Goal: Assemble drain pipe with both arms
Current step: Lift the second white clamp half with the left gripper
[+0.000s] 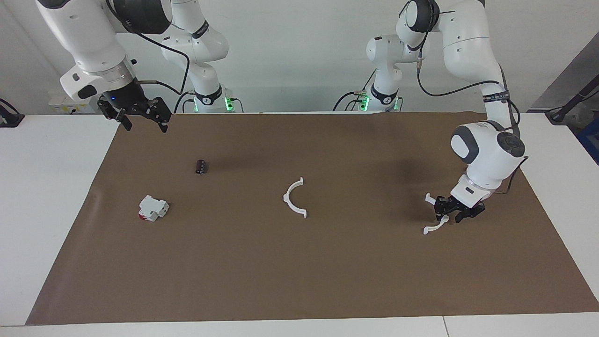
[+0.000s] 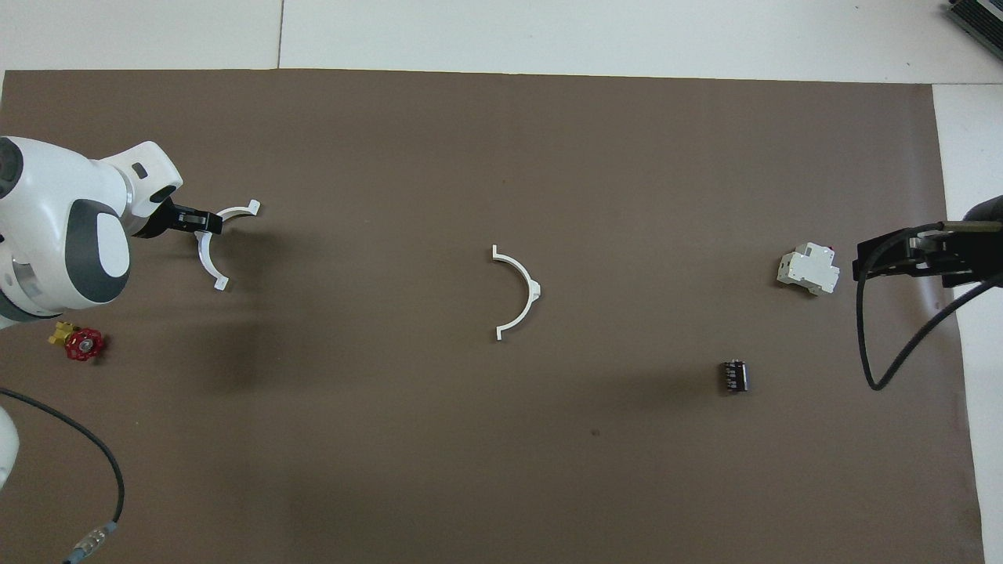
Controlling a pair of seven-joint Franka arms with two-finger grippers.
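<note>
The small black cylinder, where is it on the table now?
The black cylinder lies on the brown mat toward the right arm's end, nearer to the robots than the blocky white part.

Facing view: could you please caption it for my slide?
Left gripper down on one white half-ring; the other half-ring lies mid-table.

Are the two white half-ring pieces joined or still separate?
Separate. One arc lies alone mid-mat; the other arc lies at the left arm's end, under the left pincer.

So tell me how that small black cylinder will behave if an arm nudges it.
The small black cylinder lies on its side on the brown mat, so a sideways nudge would probably roll it. It looks compact and rigid, likely stiff rather than floppy. Nothing beside it would stop it; the blocky white part lies apart from it.
</note>
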